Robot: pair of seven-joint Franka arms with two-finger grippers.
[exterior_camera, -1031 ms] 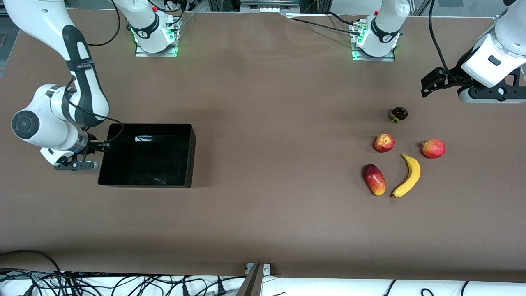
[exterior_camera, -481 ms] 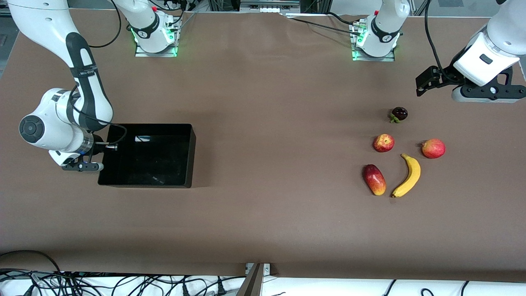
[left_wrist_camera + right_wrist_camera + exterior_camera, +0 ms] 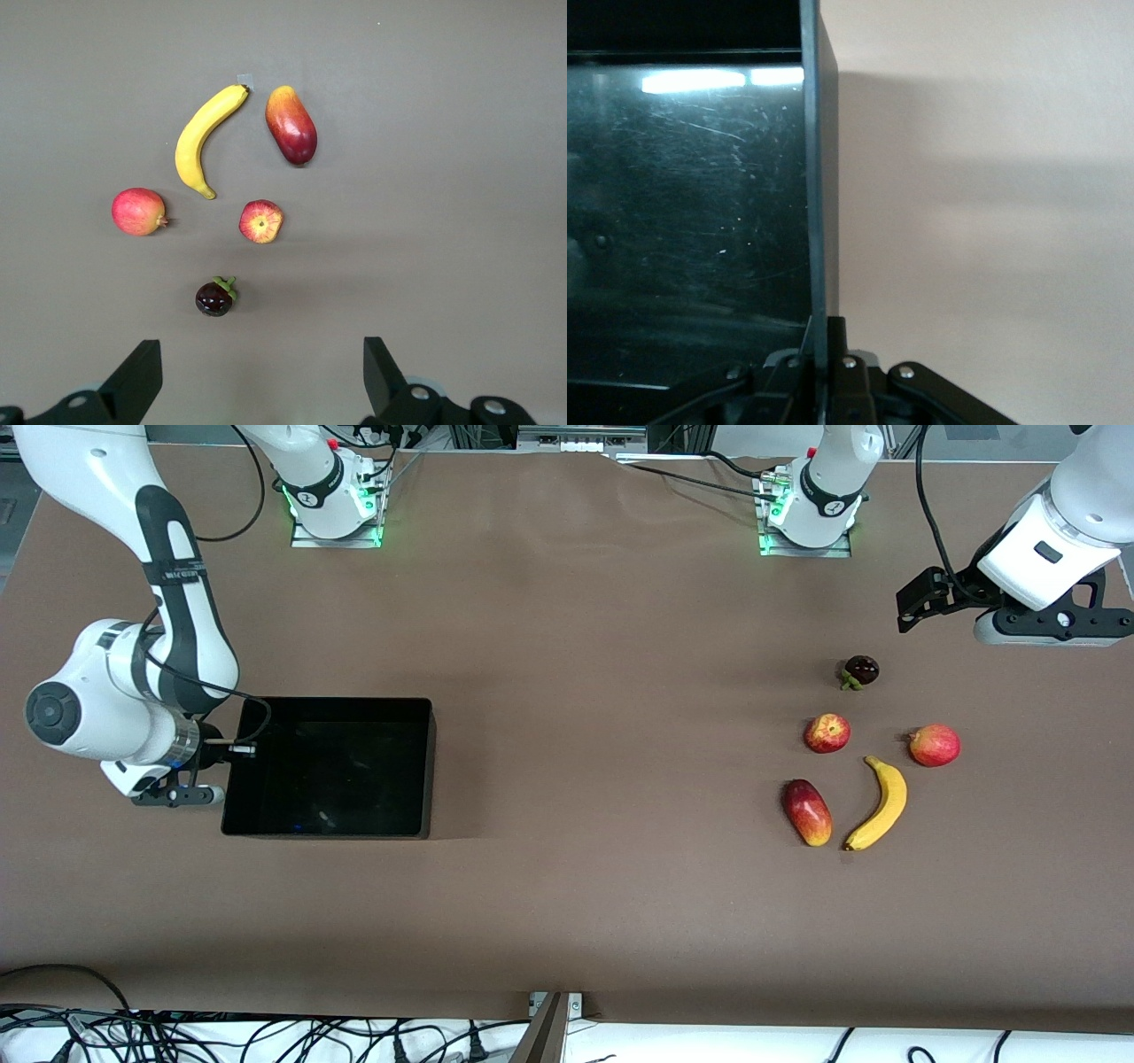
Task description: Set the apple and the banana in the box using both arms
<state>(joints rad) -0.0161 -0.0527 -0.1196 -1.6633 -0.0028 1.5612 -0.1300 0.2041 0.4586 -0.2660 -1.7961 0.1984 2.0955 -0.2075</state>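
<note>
Black box point(image 3: 328, 766) at the right arm's end of the desk point(image 3: 567, 903), right hand point(image 3: 232, 751) clamped on its wall at 9 o'clock, apple point(image 3: 827, 732) and banana point(image 3: 880, 803) at the left arm's end, banana at 5 o'clock of apple, left hand point(image 3: 912, 609) open, hanging over the desk near them.

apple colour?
Red with pale yellow patches; the apple shows best in the left wrist view.

Five fruits lie on the brown table: one curved yellow banana point(image 3: 880, 803), one small red apple with pale yellow patches point(image 3: 827, 733), one evenly red-orange round fruit point(image 3: 935, 745), one oblong red-and-yellow fruit point(image 3: 807, 812) and one dark purple mangosteen point(image 3: 860, 670); one glossy black plastic box point(image 3: 427, 766); two white robot arms
</note>
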